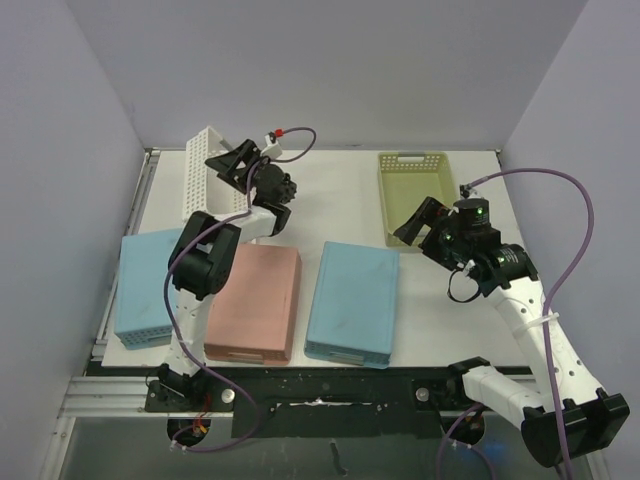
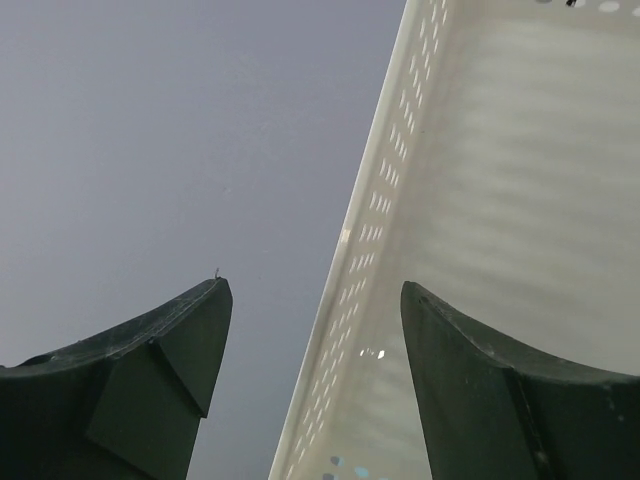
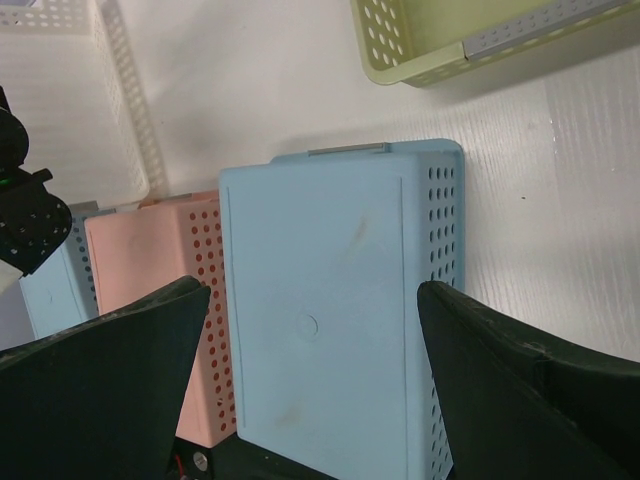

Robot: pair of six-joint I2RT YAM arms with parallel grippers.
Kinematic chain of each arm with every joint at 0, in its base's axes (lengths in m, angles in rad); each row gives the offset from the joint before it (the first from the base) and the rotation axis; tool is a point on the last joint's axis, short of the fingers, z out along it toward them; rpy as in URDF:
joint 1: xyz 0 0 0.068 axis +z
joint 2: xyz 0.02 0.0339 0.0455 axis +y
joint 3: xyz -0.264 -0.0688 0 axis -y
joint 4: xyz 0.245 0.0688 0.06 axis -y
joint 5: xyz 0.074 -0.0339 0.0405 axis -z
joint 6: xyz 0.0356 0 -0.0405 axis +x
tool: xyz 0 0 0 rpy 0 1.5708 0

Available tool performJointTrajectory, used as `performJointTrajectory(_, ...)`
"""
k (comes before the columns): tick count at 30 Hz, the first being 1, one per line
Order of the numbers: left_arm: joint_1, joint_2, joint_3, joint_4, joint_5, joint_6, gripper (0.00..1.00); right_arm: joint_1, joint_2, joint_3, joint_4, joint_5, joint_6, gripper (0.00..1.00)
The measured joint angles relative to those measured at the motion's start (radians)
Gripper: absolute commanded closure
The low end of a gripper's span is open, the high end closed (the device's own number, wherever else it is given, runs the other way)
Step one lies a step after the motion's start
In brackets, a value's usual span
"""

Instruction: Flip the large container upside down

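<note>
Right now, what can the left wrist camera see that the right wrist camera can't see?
Only the left wrist view shows the big grey wall past the spread left fingers. Only the right wrist view shows the blue container, pink container, green basket and right fingers, also apart. Both show the white basket: huge in the left view, small in the right view's top-left corner.

The left arm (image 1: 205, 262) rises from its base at the near left and folds at a high elbow. Its left gripper (image 1: 224, 164) reaches to the far left, jaws spread wide. The right arm (image 1: 522, 312) leans in from the near right. Its right gripper (image 1: 408, 226) tips down and leftward, jaws wide apart too.
</note>
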Motion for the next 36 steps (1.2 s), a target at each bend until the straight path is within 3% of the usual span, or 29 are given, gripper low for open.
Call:
performJointTrajectory(8, -0.040, 0.000, 0.098, -0.165, -0.042, -0.129, 0.29, 0.000, 0.000, -0.017, 0.007, -0.006, 0.000, 0.11)
performJointTrajectory(11, -0.058, 0.000, 0.137, -0.310, -0.047, -0.245, 0.29, 0.000, -0.002, -0.017, 0.008, -0.010, 0.000, 0.11)
performJointTrajectory(13, -0.069, 0.000, 0.203, -0.544, -0.037, -0.420, 0.29, 0.000, -0.003, -0.017, 0.008, -0.010, 0.001, 0.11)
performJointTrajectory(15, -0.072, 0.014, 0.361, -0.940, 0.043, -0.699, 0.29, 0.000, -0.006, -0.019, 0.009, -0.010, 0.001, 0.11)
performJointTrajectory(18, -0.053, 0.062, 0.729, -1.493, 0.351, -1.176, 0.31, 0.000, -0.012, -0.022, 0.008, -0.010, 0.001, 0.11)
performJointTrajectory(21, -0.002, 0.008, 0.824, -1.758, 0.554, -1.470, 0.33, 0.000, -0.016, -0.022, 0.008, -0.010, 0.001, 0.11)
performJointTrajectory(28, 0.102, -0.021, 0.791, -2.000, 0.834, -1.773, 0.33, 0.000, -0.023, -0.040, 0.016, -0.010, 0.005, 0.11)
performJointTrajectory(36, 0.181, -0.010, 0.686, -2.012, 1.097, -1.975, 0.33, 0.000, -0.022, -0.048, 0.022, -0.014, 0.008, 0.11)
